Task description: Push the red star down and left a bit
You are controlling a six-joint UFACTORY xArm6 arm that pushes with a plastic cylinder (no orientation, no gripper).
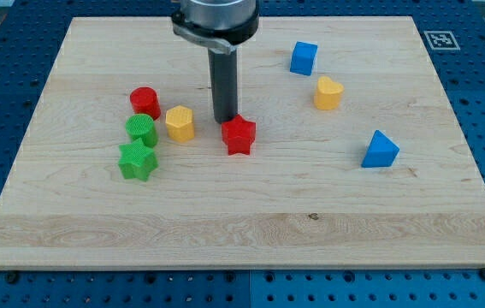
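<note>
Currently the red star [239, 134] is met at its upper-left edge by the tool's tip [223, 120], near the middle of the counter [251, 222].

Nothing is gripped, the tool being a bare rod. A light, rigid block is judged likely, prone to spinning; contact is better applied at its upper-right side, clear of the yellow hexagonal block [180, 123].

Red cylinder [144, 101], green cylinder [141, 129], green star [137, 160], yellow hexagon [180, 123], blue cube [304, 58], yellow heart [328, 92], blue triangle [381, 150].
</note>
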